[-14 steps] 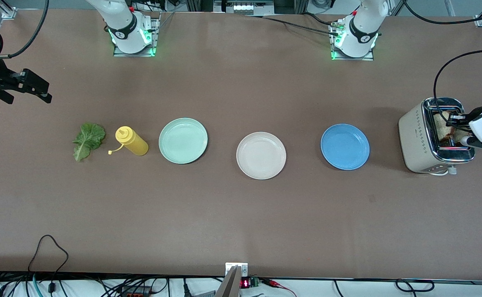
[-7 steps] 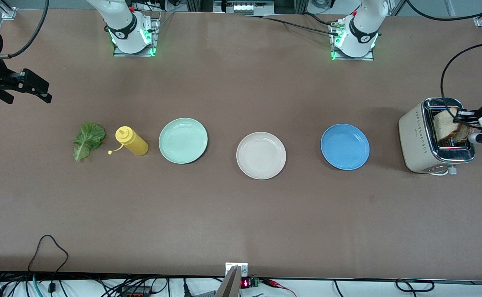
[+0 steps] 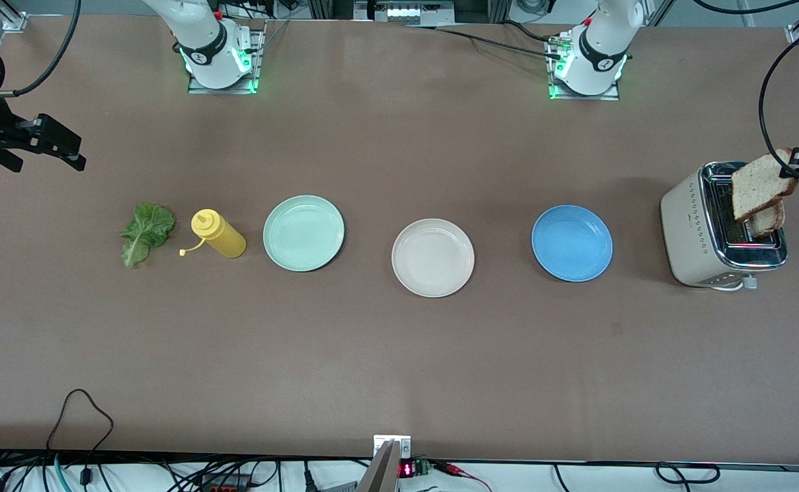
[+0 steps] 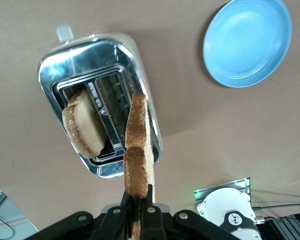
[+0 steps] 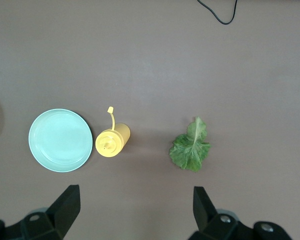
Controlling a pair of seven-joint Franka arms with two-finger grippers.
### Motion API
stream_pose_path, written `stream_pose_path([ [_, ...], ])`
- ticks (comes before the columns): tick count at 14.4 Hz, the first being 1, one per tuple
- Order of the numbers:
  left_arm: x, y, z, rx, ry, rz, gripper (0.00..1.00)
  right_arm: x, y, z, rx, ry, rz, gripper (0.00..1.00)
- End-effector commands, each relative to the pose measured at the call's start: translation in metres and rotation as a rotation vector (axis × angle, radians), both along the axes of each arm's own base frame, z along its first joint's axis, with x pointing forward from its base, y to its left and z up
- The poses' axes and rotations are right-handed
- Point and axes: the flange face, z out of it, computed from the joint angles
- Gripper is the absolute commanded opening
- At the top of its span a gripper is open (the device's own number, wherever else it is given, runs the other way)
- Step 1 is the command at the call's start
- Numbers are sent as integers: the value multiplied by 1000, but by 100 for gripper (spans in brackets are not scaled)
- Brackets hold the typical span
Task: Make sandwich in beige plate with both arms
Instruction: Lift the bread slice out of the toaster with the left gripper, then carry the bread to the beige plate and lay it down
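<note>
My left gripper (image 3: 797, 164) (image 4: 138, 201) is shut on the edge of a light-brown toast slice (image 3: 758, 183) (image 4: 138, 145) and holds it upright in the air just over the toaster (image 3: 690, 225) (image 4: 140, 75). A second slice (image 3: 772, 219) (image 4: 83, 128) leans in the toaster's other slot. The beige plate (image 3: 432, 257) lies bare at mid-table. The lettuce leaf (image 3: 145, 233) (image 5: 191, 150) lies flat near the right arm's end. My right gripper (image 3: 78, 154) (image 5: 135, 205) waits open in the air over the table close to the lettuce, nothing between its fingers.
A mint-green plate (image 3: 303, 233) (image 5: 60, 140) and a yellow squeeze bottle (image 3: 218, 234) (image 5: 111, 142) lie between the lettuce and the beige plate. A blue plate (image 3: 572, 243) (image 4: 247, 42) sits between the beige plate and the toaster.
The left gripper has risen from the toaster slot, pulling the toast slice up and out of it. The right arm has not moved.
</note>
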Motion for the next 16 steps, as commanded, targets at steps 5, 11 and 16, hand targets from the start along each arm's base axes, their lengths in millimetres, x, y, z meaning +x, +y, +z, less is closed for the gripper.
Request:
stream_pose_path([
  [5,23,-144,-22,-56,76,-89,4,-1,-2,3,16,6,-4,100],
  [11,59,-269,-117,-147,55,50,6,-2,-2,4,16,3,-4,100],
  [16,80,-307,-127,-484,28,234,6,-2,-1,4,18,5,-4,100],
])
